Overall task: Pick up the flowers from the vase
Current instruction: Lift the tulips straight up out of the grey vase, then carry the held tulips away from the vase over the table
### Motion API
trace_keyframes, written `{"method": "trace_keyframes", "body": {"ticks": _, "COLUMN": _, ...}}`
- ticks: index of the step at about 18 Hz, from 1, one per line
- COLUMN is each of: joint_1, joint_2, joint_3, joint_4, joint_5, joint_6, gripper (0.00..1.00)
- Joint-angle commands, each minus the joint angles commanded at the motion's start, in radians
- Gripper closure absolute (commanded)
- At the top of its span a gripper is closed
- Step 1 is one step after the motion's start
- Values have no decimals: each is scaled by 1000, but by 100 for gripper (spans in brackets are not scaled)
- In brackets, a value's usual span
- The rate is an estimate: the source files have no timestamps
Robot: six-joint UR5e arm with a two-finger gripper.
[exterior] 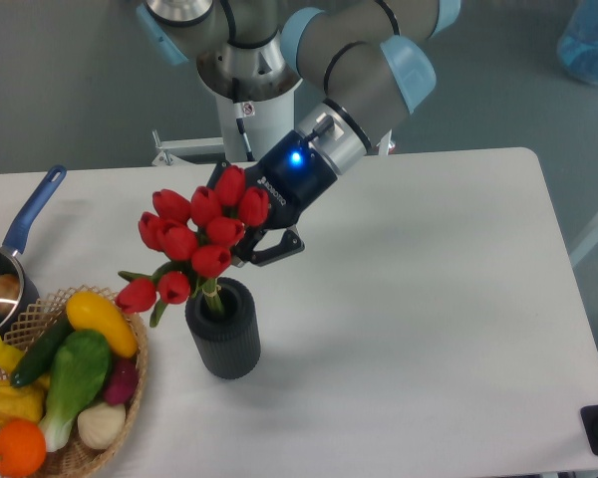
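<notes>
Gripper: black two-finger gripper [241, 251] reaches in from the upper right behind the tulip bunch; its jaws are closed on the bunch; one dark finger shows at the right, the other is hidden by the buds; a blue light glows on its body
Flowers: red tulips [197, 239], smooth oval buds in a tight cluster, wider than the vase; raised above the vase mouth and leaning left; two lower buds droop left toward the basket; green stems [211, 294] run down into the mouth, and their lower ends are hidden inside
Vase: dark grey ribbed cylinder [224, 337], round mouth, upright on the table, just right of the basket
Arm: grey and pale-blue joints [364, 60], cut off by the top edge
Table: white, smooth top [429, 299]; right corner rounded
Basket: wicker basket [140, 383], cut off at the lower left; holds a yellow squash [100, 321], green vegetables, an orange [18, 448], a pale garlic-like bulb
Pot: blue-handled pot [25, 224] at the left edge, mostly cut off; contents hard to make out
Far right: blue translucent object [590, 40], only partly in view
</notes>
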Motion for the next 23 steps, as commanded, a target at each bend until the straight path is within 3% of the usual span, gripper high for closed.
{"method": "trace_keyframes", "body": {"ticks": 15, "joint_1": 31, "joint_2": 78, "joint_3": 25, "joint_4": -2, "joint_5": -51, "joint_6": -75, "gripper": 56}}
{"method": "trace_keyframes", "body": {"ticks": 23, "joint_1": 144, "joint_2": 123, "joint_3": 14, "joint_4": -3, "joint_5": -107, "joint_6": -104, "gripper": 56}}
